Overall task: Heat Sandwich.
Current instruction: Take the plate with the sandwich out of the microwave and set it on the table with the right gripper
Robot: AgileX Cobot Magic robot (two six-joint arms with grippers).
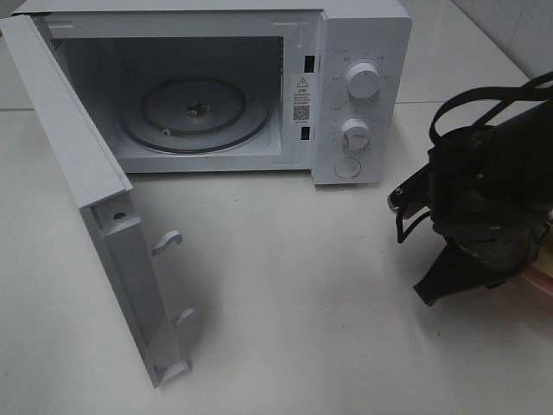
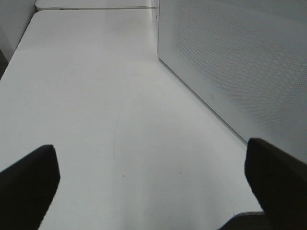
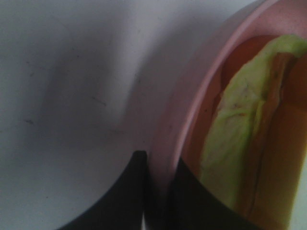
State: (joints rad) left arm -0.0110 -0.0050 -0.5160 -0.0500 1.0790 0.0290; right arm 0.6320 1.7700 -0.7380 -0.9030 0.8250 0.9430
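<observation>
Beside right end effector [image 3: 158, 191]: sandwich [image 3: 240, 143]

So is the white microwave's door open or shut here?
Open. The white microwave's door is swung wide on its left hinge, latch hooks exposed, and the round glass turntable inside shows bare, with no sandwich on it.

Microwave [image 1: 359, 86] cavity stands unblocked; its swung-out door [image 1: 95, 207] walls off the left approach
</observation>
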